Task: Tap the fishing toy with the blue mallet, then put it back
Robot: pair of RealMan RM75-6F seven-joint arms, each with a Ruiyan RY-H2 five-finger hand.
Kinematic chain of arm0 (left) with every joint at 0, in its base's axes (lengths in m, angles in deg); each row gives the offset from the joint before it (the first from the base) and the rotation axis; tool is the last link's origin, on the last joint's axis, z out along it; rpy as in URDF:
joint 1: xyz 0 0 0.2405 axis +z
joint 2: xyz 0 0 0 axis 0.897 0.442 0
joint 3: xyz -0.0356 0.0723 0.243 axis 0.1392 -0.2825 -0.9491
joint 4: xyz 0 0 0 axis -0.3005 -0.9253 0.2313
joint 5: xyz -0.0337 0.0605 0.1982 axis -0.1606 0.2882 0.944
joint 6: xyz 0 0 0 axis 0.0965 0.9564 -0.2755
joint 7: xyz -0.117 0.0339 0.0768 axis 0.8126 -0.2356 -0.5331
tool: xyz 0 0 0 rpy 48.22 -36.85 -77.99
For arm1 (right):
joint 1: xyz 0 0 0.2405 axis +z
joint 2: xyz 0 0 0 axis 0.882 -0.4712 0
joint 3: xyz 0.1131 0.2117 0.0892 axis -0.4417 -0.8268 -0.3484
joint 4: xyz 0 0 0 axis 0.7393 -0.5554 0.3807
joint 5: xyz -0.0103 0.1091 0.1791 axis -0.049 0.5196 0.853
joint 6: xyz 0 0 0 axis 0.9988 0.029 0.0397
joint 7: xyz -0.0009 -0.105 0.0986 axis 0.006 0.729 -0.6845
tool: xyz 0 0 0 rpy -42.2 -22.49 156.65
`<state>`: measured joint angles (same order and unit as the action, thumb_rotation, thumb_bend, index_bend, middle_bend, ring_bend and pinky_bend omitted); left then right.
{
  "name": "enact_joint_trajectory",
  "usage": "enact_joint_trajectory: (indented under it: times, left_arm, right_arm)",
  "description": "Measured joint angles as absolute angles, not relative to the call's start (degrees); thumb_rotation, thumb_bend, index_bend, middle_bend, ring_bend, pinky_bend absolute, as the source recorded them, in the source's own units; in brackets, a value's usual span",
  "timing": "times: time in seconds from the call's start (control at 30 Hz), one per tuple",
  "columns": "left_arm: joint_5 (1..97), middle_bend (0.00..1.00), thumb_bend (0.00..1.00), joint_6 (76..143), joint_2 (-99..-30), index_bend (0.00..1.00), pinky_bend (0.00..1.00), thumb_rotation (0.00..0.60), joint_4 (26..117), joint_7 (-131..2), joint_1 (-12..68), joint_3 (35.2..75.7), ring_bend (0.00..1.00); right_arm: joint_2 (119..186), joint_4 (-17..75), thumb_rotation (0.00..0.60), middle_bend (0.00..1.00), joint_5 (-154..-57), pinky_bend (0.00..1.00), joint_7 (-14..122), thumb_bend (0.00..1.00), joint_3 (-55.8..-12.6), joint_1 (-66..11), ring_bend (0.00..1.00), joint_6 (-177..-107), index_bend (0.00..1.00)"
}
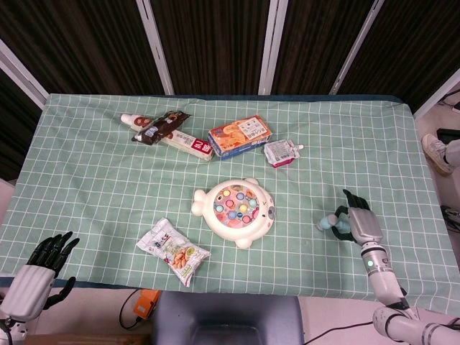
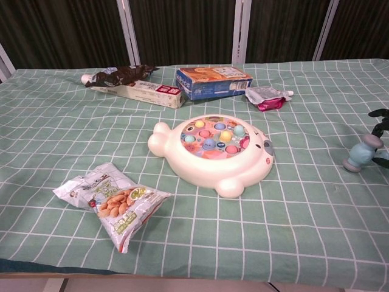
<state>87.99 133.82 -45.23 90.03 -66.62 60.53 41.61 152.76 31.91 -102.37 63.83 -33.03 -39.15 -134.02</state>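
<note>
Head view: right hand point(image 1: 357, 221) w/ fingers wrapped round blue mallet point(image 1: 327, 223) on tablecloth, prob. gripping to lift; fishing toy point(image 1: 235, 210) lies well left of it, untouched.

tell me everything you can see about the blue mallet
The blue mallet is a small toy, pale blue and plastic-looking, with a barrel head capped in grey at its ends. The head sits at the table's right side, right of the fishing toy and apart from it. Its handle is partly visible in the right hand, whose dark fingers curl around it. Whether the head touches the cloth is unclear.
</note>
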Motion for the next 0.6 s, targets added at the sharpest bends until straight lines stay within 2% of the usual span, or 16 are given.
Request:
enact_joint_trajectory:
  times: [0.6]
  left_arm:
    - [88.07, 0.0, 0.39, 133.85, -45.22, 0.0, 0.11, 0.6, 90.02, -66.6, 60.56, 41.61, 0.0]
  right_arm:
    - [153.11, 31.5, 0.6, 0.1, -101.22, 0.0, 64.5, 0.5, -32.8, -38.79, 0.0, -133.55, 0.66]
